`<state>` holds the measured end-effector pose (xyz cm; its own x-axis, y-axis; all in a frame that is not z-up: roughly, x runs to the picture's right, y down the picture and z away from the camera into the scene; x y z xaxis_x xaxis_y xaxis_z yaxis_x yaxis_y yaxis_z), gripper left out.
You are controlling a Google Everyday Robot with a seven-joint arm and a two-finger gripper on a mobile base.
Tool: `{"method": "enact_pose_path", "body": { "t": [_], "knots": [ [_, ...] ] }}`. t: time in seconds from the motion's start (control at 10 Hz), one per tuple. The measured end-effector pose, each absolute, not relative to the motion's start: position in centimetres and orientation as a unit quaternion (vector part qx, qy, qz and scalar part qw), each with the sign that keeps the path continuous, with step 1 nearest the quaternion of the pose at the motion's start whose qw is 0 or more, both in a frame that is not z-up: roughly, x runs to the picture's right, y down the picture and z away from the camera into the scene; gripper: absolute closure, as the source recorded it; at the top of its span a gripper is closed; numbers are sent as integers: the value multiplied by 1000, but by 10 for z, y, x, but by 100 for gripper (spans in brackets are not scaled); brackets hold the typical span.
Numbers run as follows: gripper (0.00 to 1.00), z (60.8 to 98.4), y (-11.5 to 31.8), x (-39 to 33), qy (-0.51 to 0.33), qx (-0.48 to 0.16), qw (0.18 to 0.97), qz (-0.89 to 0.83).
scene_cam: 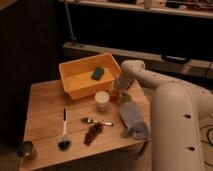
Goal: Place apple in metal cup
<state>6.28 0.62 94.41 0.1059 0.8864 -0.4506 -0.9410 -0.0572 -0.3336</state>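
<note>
The apple [114,95] is a small orange-red fruit on the wooden table [45,107], just right of a pale round jar [102,100]. My gripper [118,89] hangs at a slight tilt over the apple and covers most of it. The white arm [145,75] reaches in from the right. The metal cup [26,149], short and dark grey, stands at the table's front left corner, far from the gripper.
A yellow bin [80,82] with a green sponge [97,73] sits at the back of the table. A black brush [63,134], a dark reddish cluster [92,133], a small metal utensil [97,121] and a grey cloth [131,119] lie in front.
</note>
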Motion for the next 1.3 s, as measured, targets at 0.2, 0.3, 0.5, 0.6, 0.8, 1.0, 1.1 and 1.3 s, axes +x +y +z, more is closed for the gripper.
{"method": "enact_pose_path", "body": {
  "t": [0.2,0.3,0.5,0.6,0.8,1.0,1.1,1.3],
  "knots": [
    [84,941,-6,41,42,-294,696,654],
    [94,941,-11,26,43,-298,706,641],
    [100,941,-16,13,42,-304,714,629],
    [100,936,-20,12,37,-306,714,629],
    [100,912,-38,15,16,-303,714,631],
    [100,867,-69,10,-18,-308,719,623],
    [100,845,-80,2,-35,-316,724,612],
    [100,798,-96,-30,-75,-339,743,572]
  ]
}}
